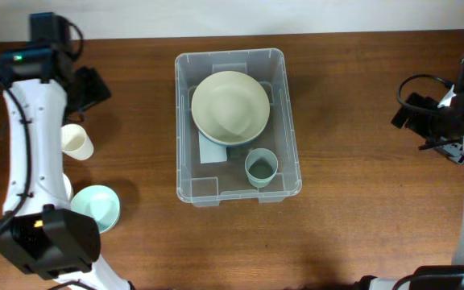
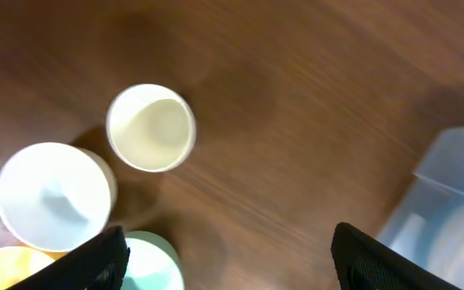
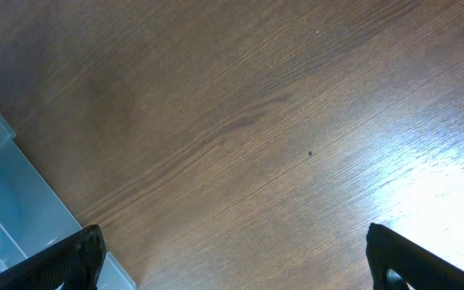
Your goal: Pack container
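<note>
Container holds a bowl and a cup; left pincer and right pincer, flanking it, gape wide, empty.

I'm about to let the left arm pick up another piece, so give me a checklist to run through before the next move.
1. Left tool open and empty: ok.
2. Right tool open, empty, beside the container rather than over it: ok.
3. Free floor in the container: ok, bare beside the cream bowl and grey-green cup.
4. Cream cup upright, mouth up: ok.
5. Left tool centred over the cream cup: not ok, the cup lies ahead of the fingers, off centre.
6. All loose pieces counted: cannot tell, the left arm hides some overhead.
</note>
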Motion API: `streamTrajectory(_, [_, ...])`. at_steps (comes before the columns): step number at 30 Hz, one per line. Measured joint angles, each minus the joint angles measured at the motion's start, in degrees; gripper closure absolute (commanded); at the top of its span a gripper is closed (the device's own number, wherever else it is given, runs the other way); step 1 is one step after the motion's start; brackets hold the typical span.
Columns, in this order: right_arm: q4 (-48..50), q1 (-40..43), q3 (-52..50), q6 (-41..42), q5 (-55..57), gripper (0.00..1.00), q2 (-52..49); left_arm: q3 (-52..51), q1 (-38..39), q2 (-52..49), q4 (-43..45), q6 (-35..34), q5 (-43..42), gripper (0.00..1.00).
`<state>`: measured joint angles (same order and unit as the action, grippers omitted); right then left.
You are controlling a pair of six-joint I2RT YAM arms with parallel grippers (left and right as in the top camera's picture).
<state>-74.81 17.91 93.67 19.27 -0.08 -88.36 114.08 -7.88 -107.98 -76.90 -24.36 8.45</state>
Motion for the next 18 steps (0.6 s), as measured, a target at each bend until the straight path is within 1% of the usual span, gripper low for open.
streamTrajectory(4, [0.00, 0.00, 0.00, -0.04, 0.00, 0.01, 0.00, 0.00, -3.04, -5.07, 0.02, 1.09, 0.00, 0.18])
streamTrajectory(8, [0.00, 0.00, 0.00, -0.07, 0.00, 0.01, 0.00, -0.22, -4.70, -13.97, 0.26, 2.29, -0.02, 0.18])
streamTrajectory(9, [0.00, 0.00, 0.00, -0.02, 0.00, 0.01, 0.00, -0.31, -4.94, -16.09, 0.46, 2.34, -0.02, 0.19])
streamTrajectory(10, [0.00, 0.00, 0.00, -0.07, 0.00, 0.01, 0.00, -0.31, -5.07, -17.66, 0.48, 2.34, -0.02, 0.22])
streamTrajectory(11, [0.02, 0.00, 0.00, -0.04, 0.00, 0.01, 0.00, -0.35, -5.16, -18.97, 0.50, 2.34, 0.00, 0.33])
streamTrajectory(12, [0.02, 0.00, 0.00, -0.02, 0.00, 0.01, 0.00, -0.42, -5.25, -21.40, 0.46, 2.58, -0.04, 0.51])
streamTrajectory(13, [0.02, 0.00, 0.00, -0.04, 0.00, 0.01, 0.00, -0.52, -5.29, -23.02, 0.39, 2.80, -0.02, 0.65])
streamTrajectory(14, [0.02, 0.00, 0.00, -0.04, 0.00, 0.01, 0.00, -0.59, -5.29, -23.91, 0.28, 2.73, -0.04, 0.70])
streamTrajectory(16, [0.02, 0.00, 0.00, -0.04, 0.00, 0.01, 0.00, -0.70, -5.29, -25.18, 0.37, 3.10, -0.04, 0.87])
streamTrajectory(18, [0.04, 0.00, 0.00, -0.02, 0.00, 0.01, 0.00, -0.72, -5.29, -25.20, 0.81, 3.43, 0.00, 0.99])
